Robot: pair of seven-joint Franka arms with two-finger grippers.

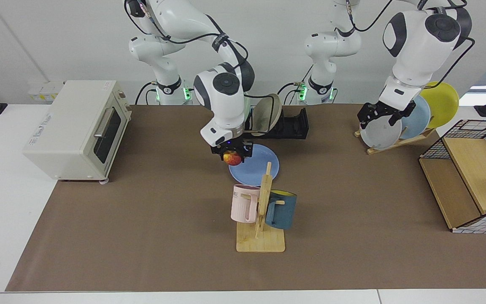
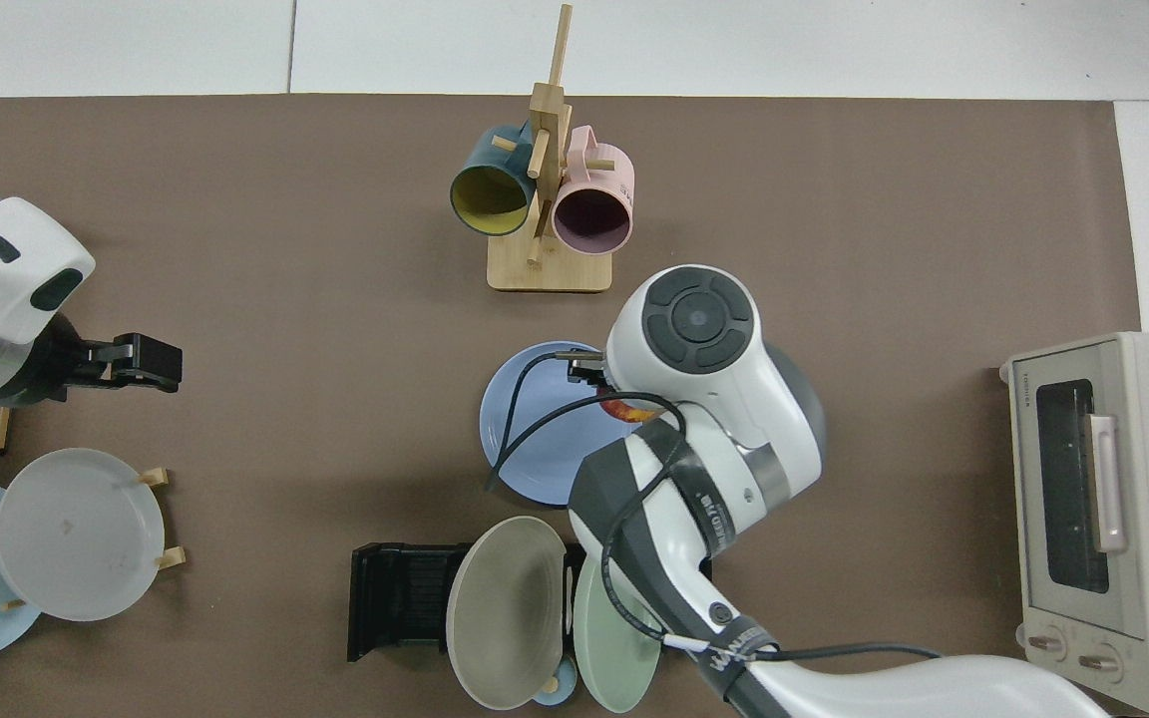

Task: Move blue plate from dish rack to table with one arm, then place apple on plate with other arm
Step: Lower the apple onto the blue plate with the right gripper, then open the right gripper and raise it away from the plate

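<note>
- Holding the small round apple [image 1: 233, 158], red with yellow patches, your right pincer [image 1: 232, 154] has its fingers closed on the fruit; it hangs over the near-left rim of the round periwinkle-blue matte plate [image 1: 256, 170] in the facing view, clear of the surface.
- That plate lies flat on the brown mat of the table [image 1: 150, 219], in front of the low black slotted dish rack [image 1: 292, 125]; so the first half of your job looks done, and only the apple's placing remains.
- From the pincer, the plate's centre lies a little toward the left arm's side and toward the black dish rack; in the top view the apple [image 2: 624, 408] shows just inside the plate's [image 2: 535, 429] edge, on the side nearest the right arm's wrist.
- Carry it a touch further inward before lowering, I judge; let go at the rim and a round apple may roll off.
- Your left pincer [image 1: 380, 115] waits well apart, beside the grey plate [image 1: 379, 134] on the slanted wooden rack; its fingers stand apart and hold nothing.
</note>
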